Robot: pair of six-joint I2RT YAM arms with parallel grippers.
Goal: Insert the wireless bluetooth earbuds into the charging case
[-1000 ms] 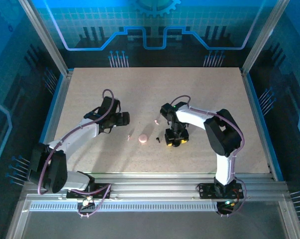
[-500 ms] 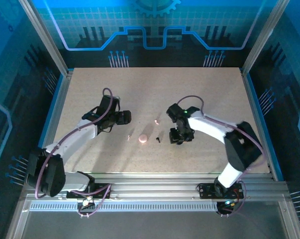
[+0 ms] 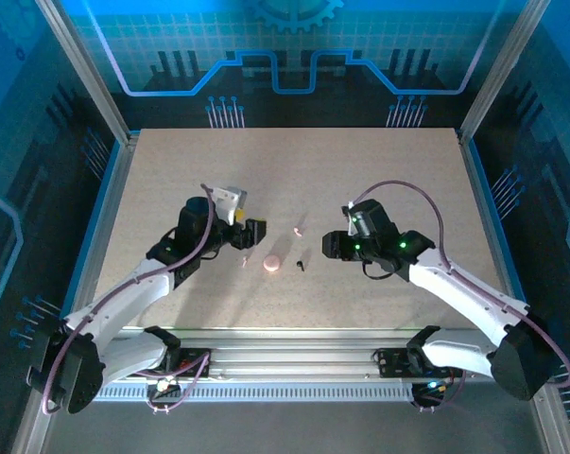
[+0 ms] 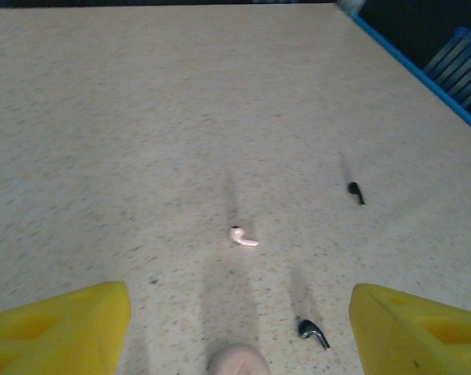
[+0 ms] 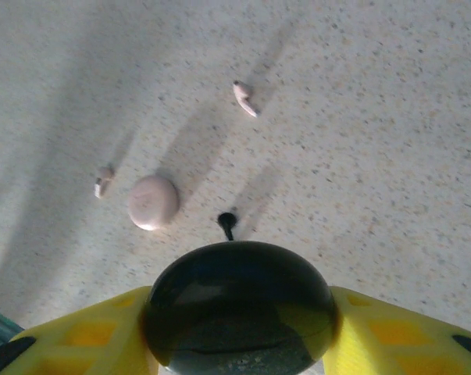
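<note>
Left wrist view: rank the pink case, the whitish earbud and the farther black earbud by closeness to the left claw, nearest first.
1. charging case: at the bottom edge, between the fingers of the left claw.
2. whitish earbud: ahead, near the middle of the view.
3. farther black earbud: further ahead and off to the right.

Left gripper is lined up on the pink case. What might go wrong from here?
1. The left gripper is open with the charging case in line between its fingers; the black earbud lies close beside it and may get knocked away.
2. The right gripper grips a black round object that blocks much of its wrist view, so that earbud is hard to judge.
</note>
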